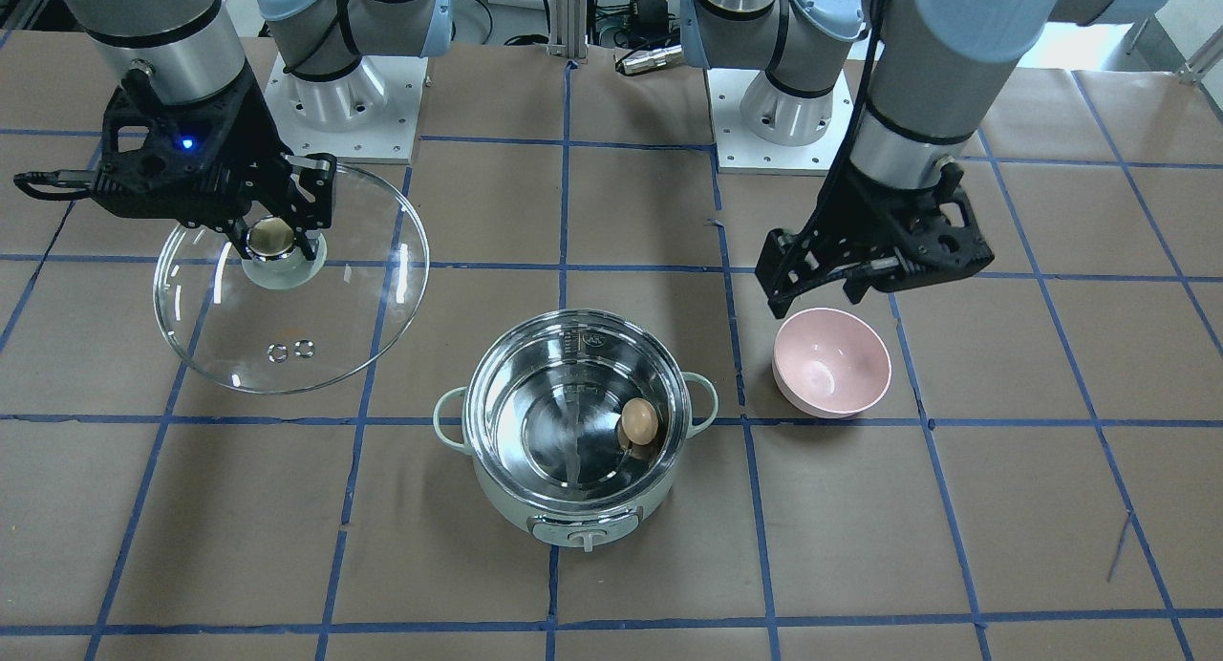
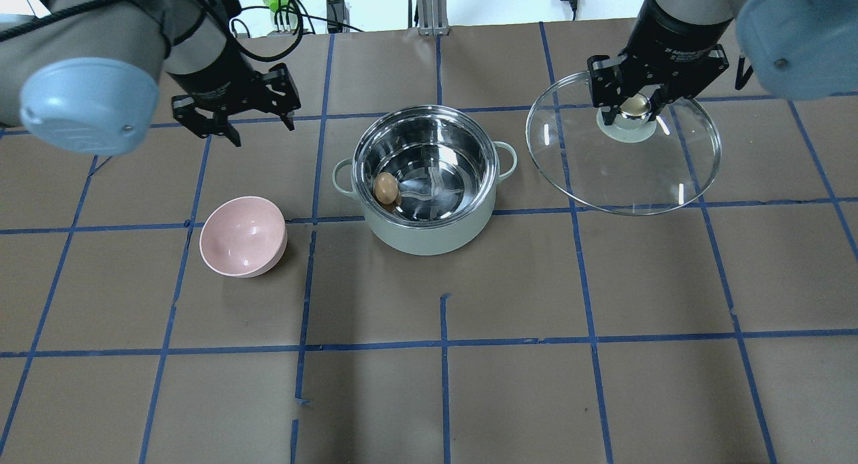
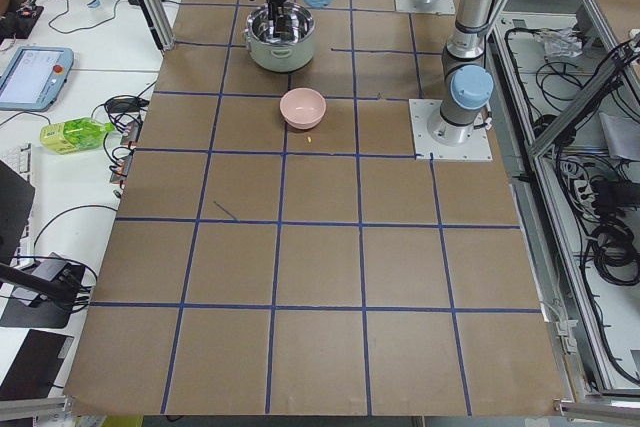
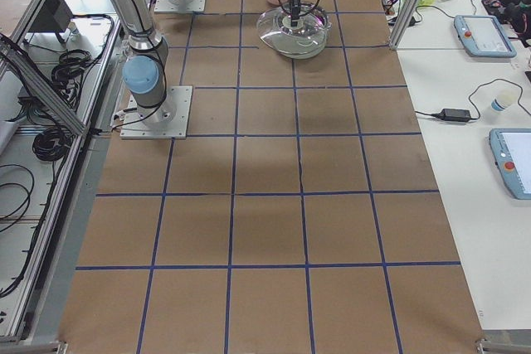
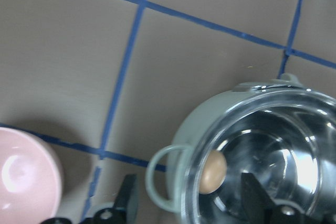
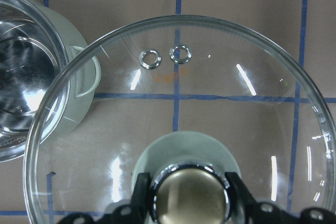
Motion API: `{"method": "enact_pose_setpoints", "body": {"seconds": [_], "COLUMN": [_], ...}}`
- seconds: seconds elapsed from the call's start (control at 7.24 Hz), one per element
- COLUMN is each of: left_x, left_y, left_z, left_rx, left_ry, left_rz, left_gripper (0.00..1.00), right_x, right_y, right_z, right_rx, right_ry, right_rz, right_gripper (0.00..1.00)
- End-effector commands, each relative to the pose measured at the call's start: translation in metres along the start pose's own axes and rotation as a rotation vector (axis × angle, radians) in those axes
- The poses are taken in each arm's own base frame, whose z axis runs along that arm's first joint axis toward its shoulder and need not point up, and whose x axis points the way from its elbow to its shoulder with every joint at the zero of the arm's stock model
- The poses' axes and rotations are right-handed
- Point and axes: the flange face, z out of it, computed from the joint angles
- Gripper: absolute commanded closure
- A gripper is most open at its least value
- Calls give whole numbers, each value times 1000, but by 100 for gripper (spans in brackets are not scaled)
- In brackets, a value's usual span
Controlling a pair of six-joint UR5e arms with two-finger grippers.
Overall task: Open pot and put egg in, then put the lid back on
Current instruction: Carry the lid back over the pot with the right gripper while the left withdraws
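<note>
The mint-green pot [image 2: 429, 237] stands open at the table's middle, also in the front view [image 1: 499, 494] and the left wrist view [image 5: 181, 182]. The brown egg [image 2: 385, 188] lies inside it against the wall on the left-arm side [image 1: 639, 420] [image 5: 213, 172]. My right gripper [image 2: 633, 106] [image 1: 277, 238] [image 6: 188, 198] is shut on the knob of the clear glass lid [image 2: 623, 176] [image 1: 315, 327] [image 6: 210, 103] and holds it raised, to the pot's right. My left gripper [image 2: 258, 129] [image 1: 812, 293] [image 5: 189, 203] is open and empty, raised between pot and bowl.
An empty pink bowl [image 2: 242, 236] [image 1: 831, 360] [image 5: 23, 174] sits to the left of the pot in the overhead view. Brown paper with blue tape lines covers the table. Both arm bases stand at the table's robot-side edge.
</note>
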Motion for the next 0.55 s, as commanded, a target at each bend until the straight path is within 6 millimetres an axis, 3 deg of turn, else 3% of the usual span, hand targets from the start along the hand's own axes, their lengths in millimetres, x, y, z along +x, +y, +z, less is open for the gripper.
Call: {"method": "enact_pose_setpoints", "body": {"seconds": [0.0,0.28,0.41], "left_x": [-23,-19,-16], "left_y": [35,37,41], "left_z": [-63,-89,-86], "left_rx": [-31,-86,-117], "left_ry": [-90,-86,-86], "left_rz": [80,90,98], "left_gripper": [0,0,0], "right_x": [-80,-163,-195], "right_y": [-15,-48,-54], "right_z": [28,64,84], "right_rx": [59,79,72], "right_ry": [-22,-20,12], "right_rz": [3,56,52], "right_gripper": [100,99,99]}}
